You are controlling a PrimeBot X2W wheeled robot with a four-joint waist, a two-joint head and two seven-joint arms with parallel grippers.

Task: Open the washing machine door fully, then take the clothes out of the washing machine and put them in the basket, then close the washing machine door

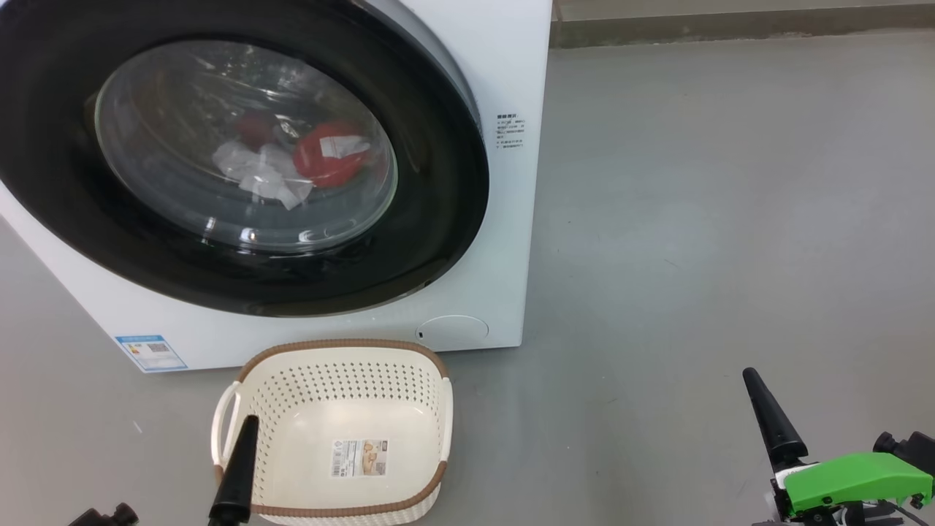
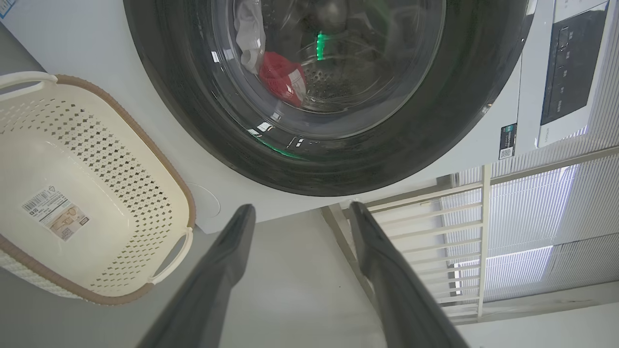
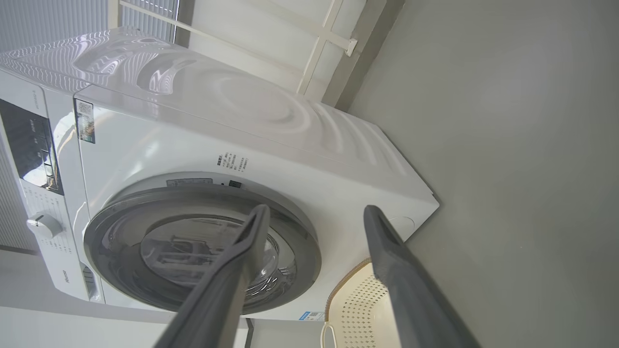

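The white washing machine (image 1: 511,66) stands on the floor with its black-rimmed washing machine door (image 1: 438,219) lying flat against the front. Through the glass I see the clothes, a red piece with a white patch (image 1: 329,155) and a white piece (image 1: 259,174), lying in the drum. The cream basket (image 1: 343,345) with a brown rim sits empty just in front of the machine. My left gripper (image 2: 302,207) is open and holds nothing; one of its fingers (image 1: 237,467) hangs over the basket's near left corner. My right gripper (image 3: 315,209) is open too, low at the right, well away from the machine.
Bare grey floor (image 1: 716,219) stretches to the right of the machine. A round cover (image 1: 453,329) and a blue label (image 1: 150,353) sit low on the machine's front. The control panel (image 3: 29,145) and a knob (image 3: 43,224) are near its top. A pale railing (image 2: 464,227) stands behind.
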